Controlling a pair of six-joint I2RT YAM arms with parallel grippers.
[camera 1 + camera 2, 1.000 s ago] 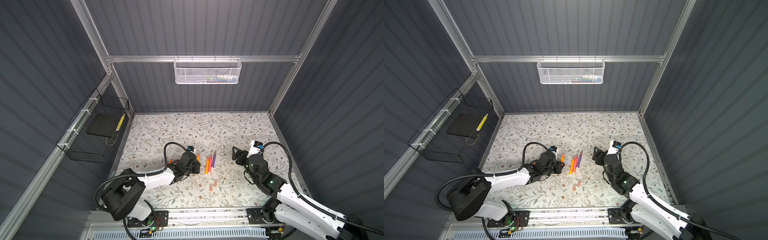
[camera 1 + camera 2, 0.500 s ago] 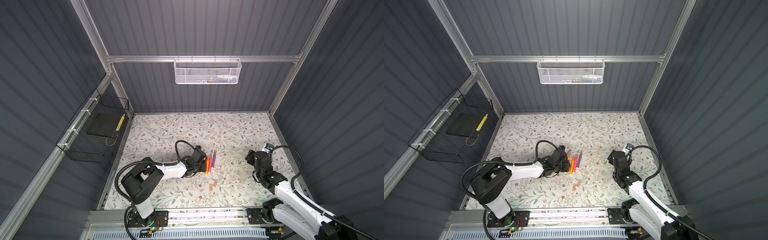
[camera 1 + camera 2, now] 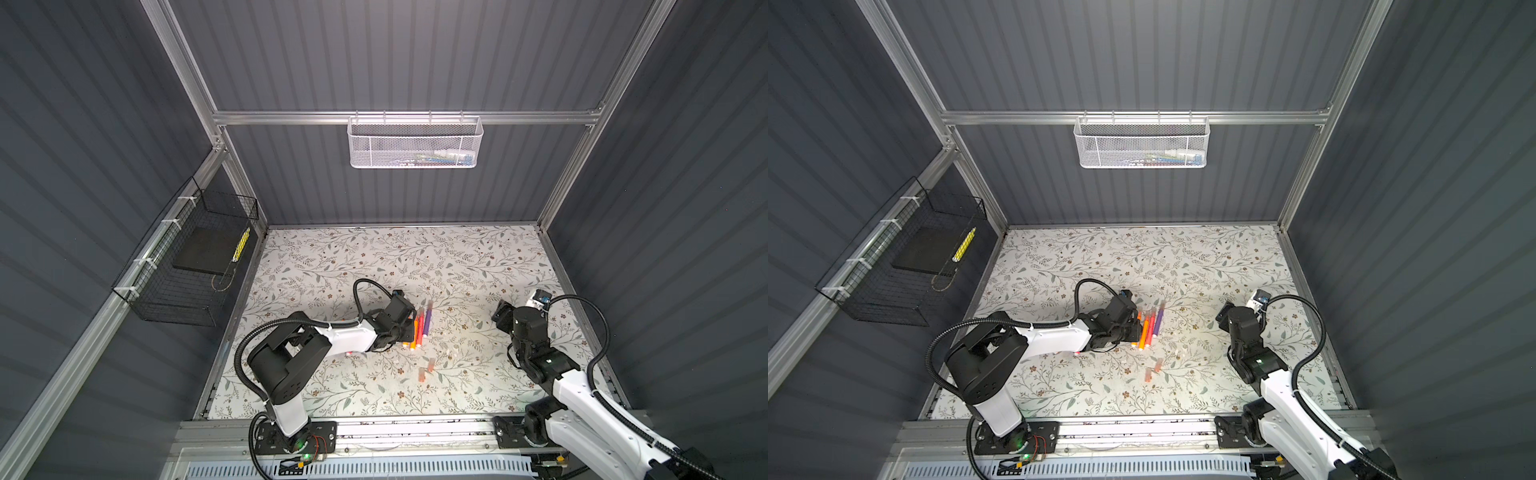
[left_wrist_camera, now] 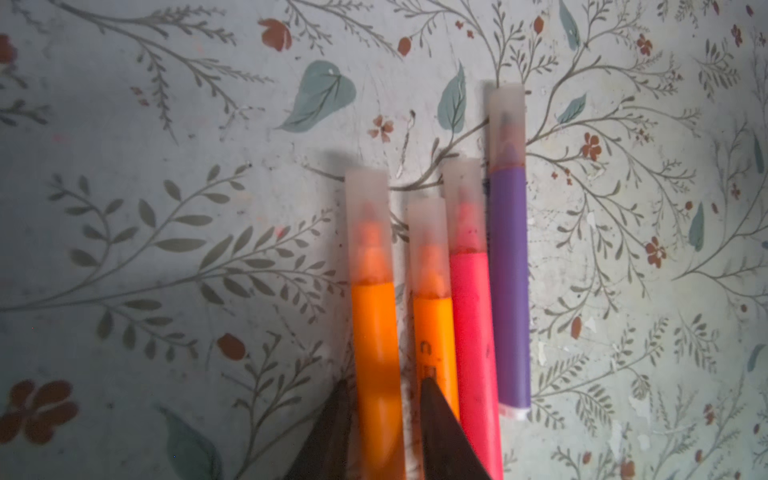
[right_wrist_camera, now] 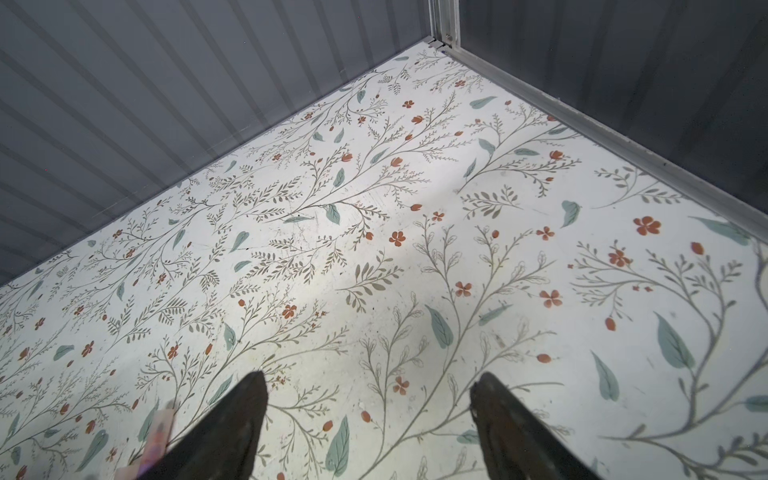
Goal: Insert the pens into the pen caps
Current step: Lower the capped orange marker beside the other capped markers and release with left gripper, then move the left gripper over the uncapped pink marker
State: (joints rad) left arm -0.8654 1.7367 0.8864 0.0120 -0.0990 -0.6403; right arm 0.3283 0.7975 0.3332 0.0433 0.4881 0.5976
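Note:
Four capped pens lie side by side on the floral mat: two orange [image 4: 376,332] [image 4: 434,328], one pink-red [image 4: 471,316] and one purple [image 4: 509,291], each tip inside a translucent cap [image 4: 368,224]. In both top views this row [image 3: 419,328] [image 3: 1150,326] sits mid-table. My left gripper [image 4: 383,382] [image 3: 409,328] [image 3: 1133,330] straddles the outer orange pen, jaws slightly parted, with a thin gap on one side. Two loose pinkish caps [image 3: 432,364] [image 3: 422,376] [image 3: 1158,365] lie nearer the front. My right gripper [image 5: 370,376] [image 3: 500,313] [image 3: 1225,316] hovers open and empty at the right.
A white mesh basket [image 3: 415,143] hangs on the back wall. A black wire basket [image 3: 187,270] holding a yellow stick hangs on the left wall. Aluminium frame rails [image 5: 582,120] edge the mat. A cap end [image 5: 160,432] shows beside my right gripper's left finger.
My left gripper moved right with the orange pen, set it beside the row and parted its jaws. My right gripper drew back to the right, away from the pens.

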